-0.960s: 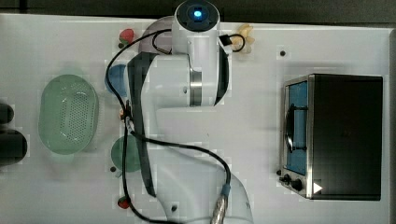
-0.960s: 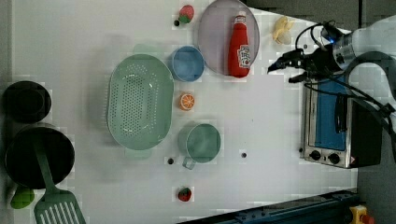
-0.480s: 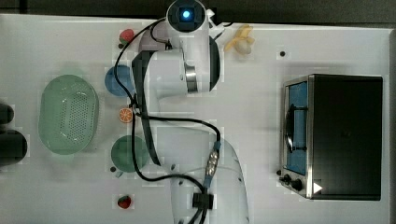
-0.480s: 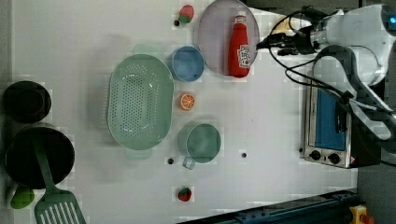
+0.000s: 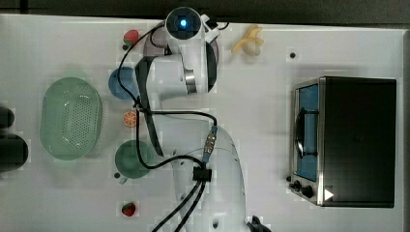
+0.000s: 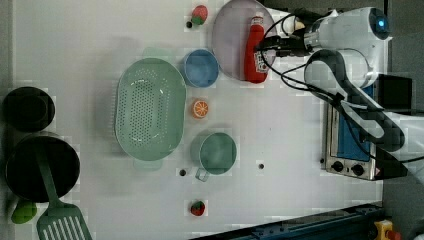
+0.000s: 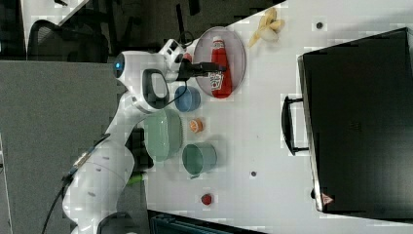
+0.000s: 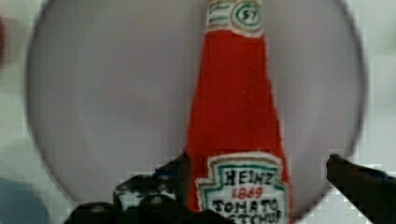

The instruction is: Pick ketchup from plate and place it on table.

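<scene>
The ketchup point(image 6: 255, 52) lies flat on the plate point(image 6: 231, 40), toward the plate's right side in the left view, its cap pointing to the far counter edge. In the wrist view the ketchup point(image 8: 238, 130) lies lengthwise, label readable, with one dark finger point(image 8: 159, 186) on one side of its body and the other finger on the opposite side, a gap showing between that one and the ketchup; the jaws stand wide apart, straddling it and not clamped. In the right view the gripper point(image 7: 207, 68) sits over the ketchup's label end.

Just beside the plate, on the left view's left, is a blue bowl point(image 6: 200, 68); a strawberry point(image 6: 199, 13) lies near the plate's far edge. Farther out on the white counter point(image 6: 280, 130) are an orange slice point(image 6: 201, 108), a green colander point(image 6: 149, 109), a green cup point(image 6: 217, 153) and a second strawberry point(image 6: 197, 208). A banana point(image 5: 248, 42) lies on the top view's right of the plate, and a toaster oven point(image 5: 348, 140) stands well apart.
</scene>
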Tool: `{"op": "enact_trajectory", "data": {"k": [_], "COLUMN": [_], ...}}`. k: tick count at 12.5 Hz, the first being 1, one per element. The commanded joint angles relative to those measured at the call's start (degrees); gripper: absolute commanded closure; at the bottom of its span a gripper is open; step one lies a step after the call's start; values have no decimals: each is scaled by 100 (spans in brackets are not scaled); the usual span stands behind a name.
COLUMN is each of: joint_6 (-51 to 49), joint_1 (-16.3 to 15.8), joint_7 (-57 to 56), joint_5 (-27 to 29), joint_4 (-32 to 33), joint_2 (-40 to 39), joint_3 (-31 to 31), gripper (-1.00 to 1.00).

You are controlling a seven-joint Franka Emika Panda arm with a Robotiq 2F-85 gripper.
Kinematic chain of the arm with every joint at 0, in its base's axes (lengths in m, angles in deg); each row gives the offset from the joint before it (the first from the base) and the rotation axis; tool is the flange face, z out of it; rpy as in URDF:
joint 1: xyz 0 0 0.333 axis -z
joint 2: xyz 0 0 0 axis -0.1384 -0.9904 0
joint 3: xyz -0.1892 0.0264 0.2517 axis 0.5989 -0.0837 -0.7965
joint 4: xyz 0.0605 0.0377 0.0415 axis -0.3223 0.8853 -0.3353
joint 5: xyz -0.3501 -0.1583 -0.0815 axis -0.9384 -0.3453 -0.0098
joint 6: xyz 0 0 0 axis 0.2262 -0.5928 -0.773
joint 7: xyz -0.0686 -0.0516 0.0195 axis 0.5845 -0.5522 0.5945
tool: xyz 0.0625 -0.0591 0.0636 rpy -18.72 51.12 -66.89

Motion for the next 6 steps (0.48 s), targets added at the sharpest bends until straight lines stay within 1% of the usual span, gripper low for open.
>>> {"op": "enact_trajectory", "data": {"k": [1, 6], "joint_6": [189, 369], "joint_1": [-36, -46], "joint_7": [-229, -220], "joint_5": [-113, -113], "joint_4": [-239, -375], "joint_2": [-258, -518], "joint_3": [8, 17], "gripper": [-100, -100]}}
